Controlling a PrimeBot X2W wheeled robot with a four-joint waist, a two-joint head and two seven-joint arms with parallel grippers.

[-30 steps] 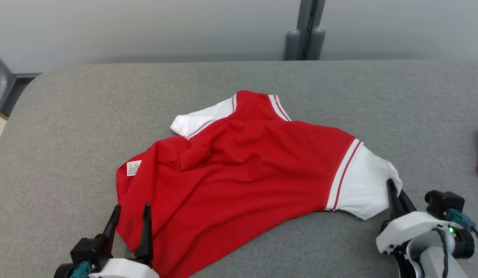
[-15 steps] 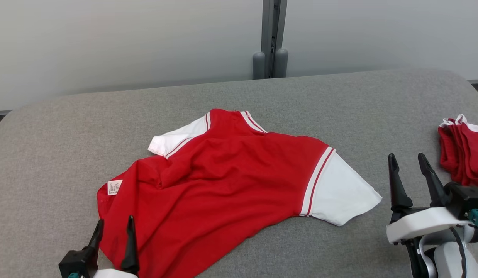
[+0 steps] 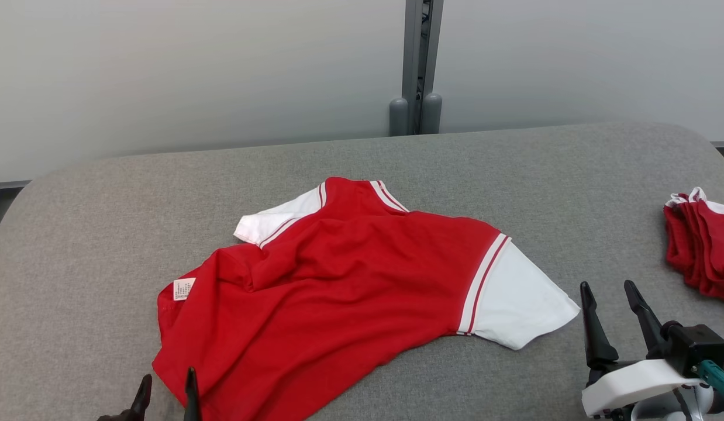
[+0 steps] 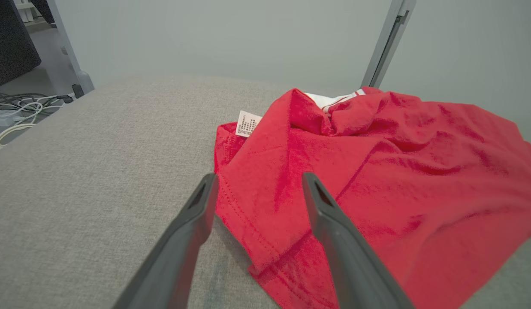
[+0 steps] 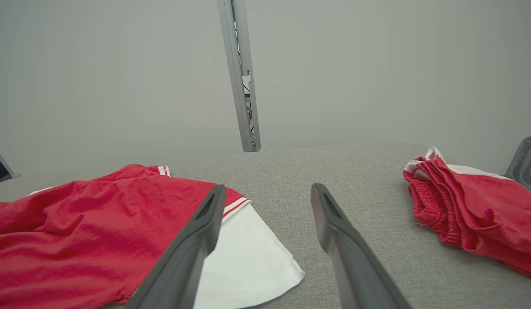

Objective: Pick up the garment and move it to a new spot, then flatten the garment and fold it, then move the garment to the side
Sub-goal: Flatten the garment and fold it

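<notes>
- The red short-sleeved shirt with white sleeves and striped trim [image 3: 338, 292] lies in the middle of the grey fabric-covered table [image 3: 104, 234], with neither claw holding it. It is roughly spread but not flat: creases cross the body and cloth is bunched near the far sleeve.
- One white sleeve [image 3: 520, 304] points out to the robot's right. The other is partly tucked under the red body at the far side. A small white care label [image 3: 184, 289] shows on the left edge, so some cloth there is turned over.
- The left gripper [image 4: 259, 178] has its fingers spread and empty. In its wrist view they frame the near hem corner, though I cannot tell whether they touch the cloth.
- The right gripper [image 3: 606, 286] is likewise released, just beside the tip of the outstretched sleeve and apart from it.
- My reading is that the claws sit at opposite ends so that each can take an edge and draw the shirt flat. Flattening and folding look undone.
- A heap of red cloth with white trim [image 3: 701, 245] sits at the table's right edge, well apart from the shirt. It is probably the spot for finished pieces.
- A grey metal post [image 3: 417, 58] stands against the pale wall behind.
</notes>
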